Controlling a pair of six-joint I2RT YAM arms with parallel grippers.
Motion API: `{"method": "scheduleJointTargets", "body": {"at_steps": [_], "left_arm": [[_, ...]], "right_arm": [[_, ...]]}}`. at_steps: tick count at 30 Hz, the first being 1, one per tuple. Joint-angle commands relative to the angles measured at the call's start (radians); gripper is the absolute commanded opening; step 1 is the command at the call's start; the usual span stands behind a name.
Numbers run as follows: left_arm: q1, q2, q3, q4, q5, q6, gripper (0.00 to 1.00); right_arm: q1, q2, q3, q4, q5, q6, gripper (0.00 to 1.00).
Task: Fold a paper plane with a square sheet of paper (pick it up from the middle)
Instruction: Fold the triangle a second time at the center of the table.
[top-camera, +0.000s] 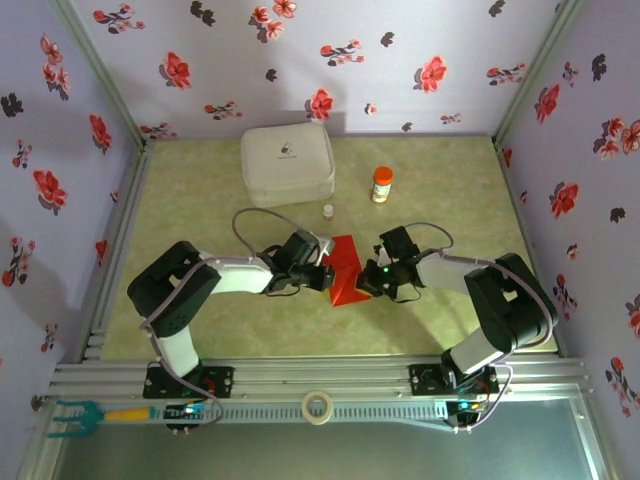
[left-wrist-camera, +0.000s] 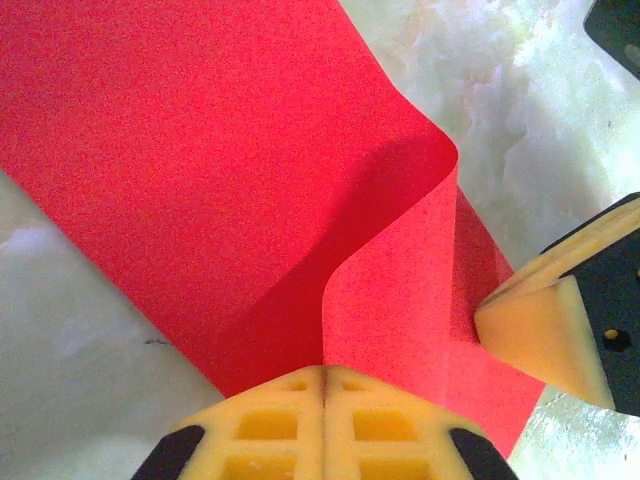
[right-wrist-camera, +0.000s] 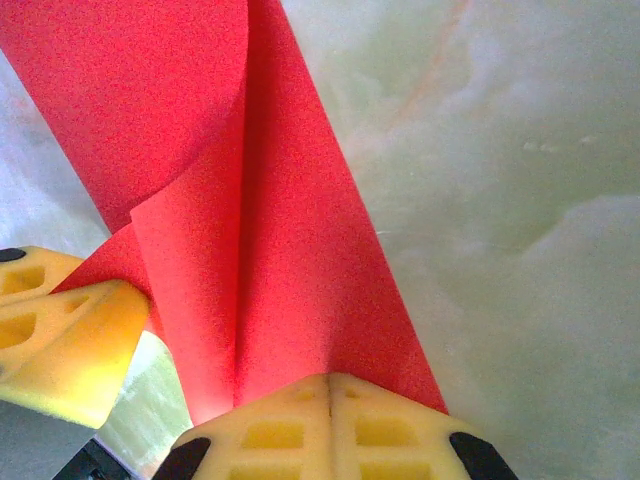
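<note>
Folding step: left gripper (left-wrist-camera: 322, 378), right gripper (right-wrist-camera: 330, 382), fingers each clamped tight on square sheet of paper (left-wrist-camera: 200, 170); advise aligning edges squarely before creasing against desk (right-wrist-camera: 520, 200).

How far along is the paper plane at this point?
Done: the square sheet of paper is pinched by the left gripper and right gripper. In hand: a first fold, curled over, not creased. Left: all creases; no plane shape yet.
</note>
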Motion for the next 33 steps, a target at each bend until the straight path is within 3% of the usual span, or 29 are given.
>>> {"method": "scheduleJointTargets", "body": {"at_steps": [1,26,33], "left_arm": [[0.008,0.016,0.022,-0.022,-0.017,0.021,0.00],[0.007,0.049,0.022,-0.018,-0.003,0.024,0.00],[0.007,0.056,0.023,-0.024,0.006,0.026,0.00]], "right_arm": [[0.005,0.006,-0.013,-0.100,0.062,-0.021,0.00],[0.005,-0.022,-0.001,-0.097,0.053,-0.017,0.04],[0.004,-0.094,-0.018,0.050,-0.014,0.080,0.02]]}}
